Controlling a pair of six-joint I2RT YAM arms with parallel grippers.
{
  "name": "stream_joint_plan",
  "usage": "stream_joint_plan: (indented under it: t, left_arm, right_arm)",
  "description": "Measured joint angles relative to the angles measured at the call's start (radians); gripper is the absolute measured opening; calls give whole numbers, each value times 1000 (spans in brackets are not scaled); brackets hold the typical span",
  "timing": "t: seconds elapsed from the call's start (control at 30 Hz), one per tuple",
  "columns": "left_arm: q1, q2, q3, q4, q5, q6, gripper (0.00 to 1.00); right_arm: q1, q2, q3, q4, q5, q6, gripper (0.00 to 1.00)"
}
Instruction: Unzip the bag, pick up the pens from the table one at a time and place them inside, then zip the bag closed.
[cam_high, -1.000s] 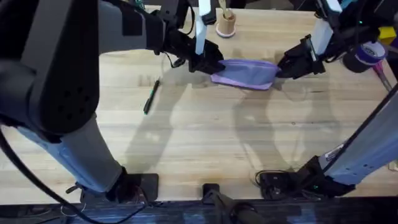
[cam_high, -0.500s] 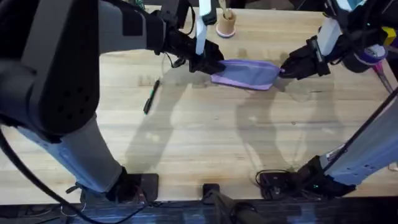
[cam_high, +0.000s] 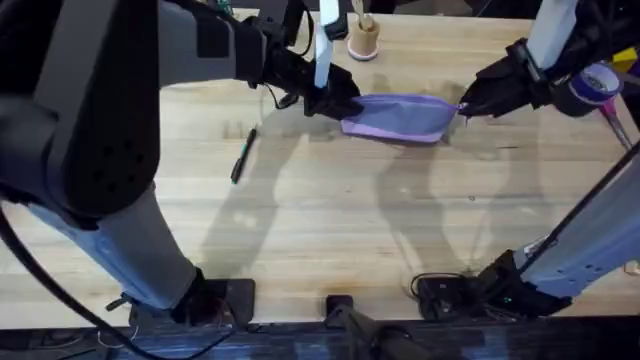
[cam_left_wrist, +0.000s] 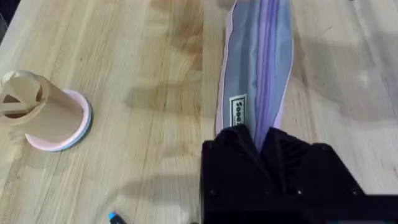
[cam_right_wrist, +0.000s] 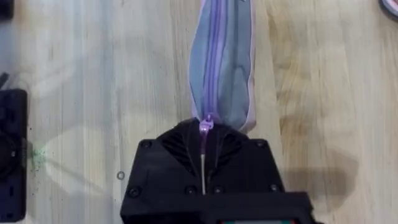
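Observation:
The lavender bag (cam_high: 398, 116) lies at the back middle of the table (cam_high: 330, 230), stretched between both grippers. My left gripper (cam_high: 338, 102) is shut on the bag's left end; in the left wrist view the bag (cam_left_wrist: 258, 68) runs away from the gripper (cam_left_wrist: 266, 140). At the right end, my right gripper (cam_high: 466, 106) is shut on the zipper pull (cam_right_wrist: 204, 127), with the bag (cam_right_wrist: 222, 68) beyond it. The zipper line looks closed along its length. A dark pen (cam_high: 243, 155) lies on the table, left of the bag.
A cardboard spool on a pink base (cam_high: 363, 40) (cam_left_wrist: 43, 112) stands behind the bag's left end. A purple tape roll (cam_high: 597, 86) and other items sit at the far right edge. Bare wood spreads in front of the bag.
My right gripper has moved to the right and slightly back with the zipper pull, drawing the bag's right end taut. The left gripper and the pen have stayed put.

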Motion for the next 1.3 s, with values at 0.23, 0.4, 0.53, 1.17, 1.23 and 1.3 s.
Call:
stream_joint_plan:
  t: [0.23,0.4,0.53,1.17,1.23,1.3]
  left_arm:
    - [1,0,0,-3,-3,0,42]
    - [2,0,0,-3,-4,0,42]
    - [12,0,0,-3,-8,0,42]
    - [20,0,0,-3,-11,0,42]
    - [20,0,0,-3,-11,0,42]
    - [20,0,0,-3,-11,0,42]
  right_arm:
    - [82,0,10,-5,27,-8,30]
    - [125,0,16,3,27,-8,30]
    - [176,0,42,13,27,26,30]
    - [423,0,115,162,80,361,31]
    - [444,0,115,179,80,388,30]
    - [466,0,115,198,80,412,30]
